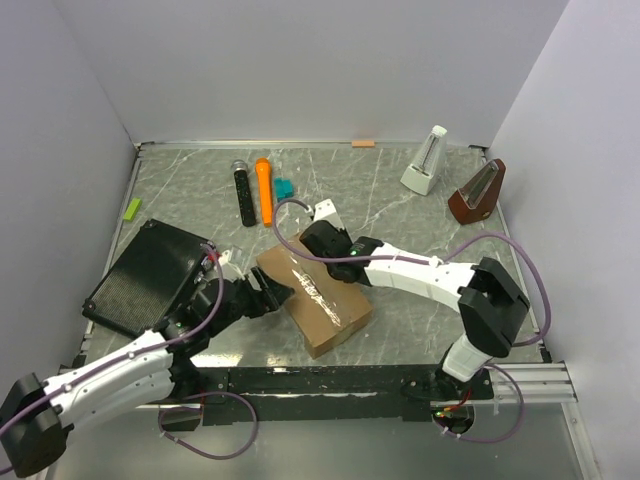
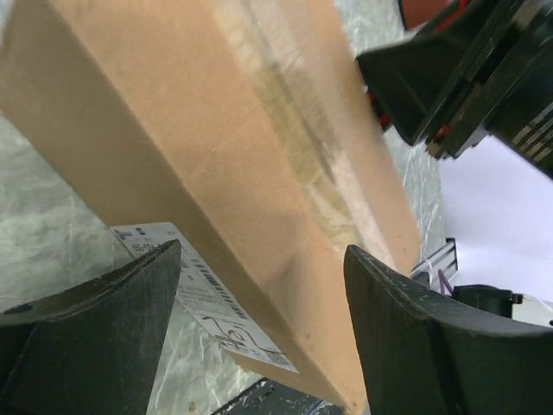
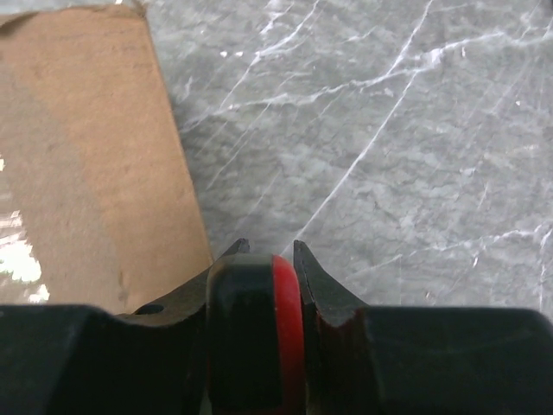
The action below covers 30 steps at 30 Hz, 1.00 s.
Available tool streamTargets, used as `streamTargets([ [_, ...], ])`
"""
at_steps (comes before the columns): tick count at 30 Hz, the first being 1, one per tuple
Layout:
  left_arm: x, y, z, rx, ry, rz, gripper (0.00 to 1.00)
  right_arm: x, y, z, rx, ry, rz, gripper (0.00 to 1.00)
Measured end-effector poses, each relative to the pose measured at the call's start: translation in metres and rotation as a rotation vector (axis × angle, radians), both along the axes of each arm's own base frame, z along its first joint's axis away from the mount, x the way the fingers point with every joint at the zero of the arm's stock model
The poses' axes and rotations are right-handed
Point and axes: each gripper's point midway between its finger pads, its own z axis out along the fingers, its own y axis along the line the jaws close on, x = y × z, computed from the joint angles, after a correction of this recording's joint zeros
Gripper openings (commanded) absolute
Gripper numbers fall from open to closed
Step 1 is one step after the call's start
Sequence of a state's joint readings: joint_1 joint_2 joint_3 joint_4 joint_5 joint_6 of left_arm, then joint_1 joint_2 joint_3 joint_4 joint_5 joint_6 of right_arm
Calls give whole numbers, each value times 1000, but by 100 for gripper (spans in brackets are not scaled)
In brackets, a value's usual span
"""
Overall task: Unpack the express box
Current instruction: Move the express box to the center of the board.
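The express box [image 1: 318,300], brown cardboard with a clear tape strip along its shut top seam, lies at the table's near middle. My left gripper [image 1: 268,293] is open, its jaws standing on either side of the box's left end edge [image 2: 216,130], above a white shipping label [image 2: 203,298]. My right gripper [image 1: 320,240] is at the box's far end, shut on a black and red tool [image 3: 259,328]. The box's corner [image 3: 86,156] lies just left of its fingertips. The tool's tip is hidden.
A flat black ribbed case [image 1: 145,272] lies left of the box. At the back are a black cylinder [image 1: 243,192], an orange microphone [image 1: 264,190], a teal item [image 1: 284,187] and a green piece [image 1: 133,208]. White [image 1: 425,160] and brown [image 1: 477,192] metronomes stand back right.
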<state>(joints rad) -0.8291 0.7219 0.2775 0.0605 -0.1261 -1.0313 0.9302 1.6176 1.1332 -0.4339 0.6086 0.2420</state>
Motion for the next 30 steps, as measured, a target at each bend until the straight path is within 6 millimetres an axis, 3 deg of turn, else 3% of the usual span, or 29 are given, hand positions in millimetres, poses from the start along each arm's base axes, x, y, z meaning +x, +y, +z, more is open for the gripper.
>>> streamTargets([
  [5,4,10,36,17,-71,30,83,-4,-9,29,36,-40,-5,0],
  [7,7,17,61,7,-124,57,83,-3,-11,52,78,-86,-6,0],
  [11,16,34,88,6,-208,139,82,-4,-5,112,292,-229,37,0],
  [13,21,41,86,35,-216,179,80,-12,-3,136,424,-300,89,0],
  [17,33,49,63,150,-189,231,73,-21,14,167,614,-406,202,0],
  [22,42,57,32,311,-121,273,70,-25,35,156,694,-455,315,0],
  [25,47,60,28,370,-117,282,70,-25,45,149,709,-491,365,0],
  [30,54,60,26,426,-116,292,71,-17,67,160,746,-578,416,0],
])
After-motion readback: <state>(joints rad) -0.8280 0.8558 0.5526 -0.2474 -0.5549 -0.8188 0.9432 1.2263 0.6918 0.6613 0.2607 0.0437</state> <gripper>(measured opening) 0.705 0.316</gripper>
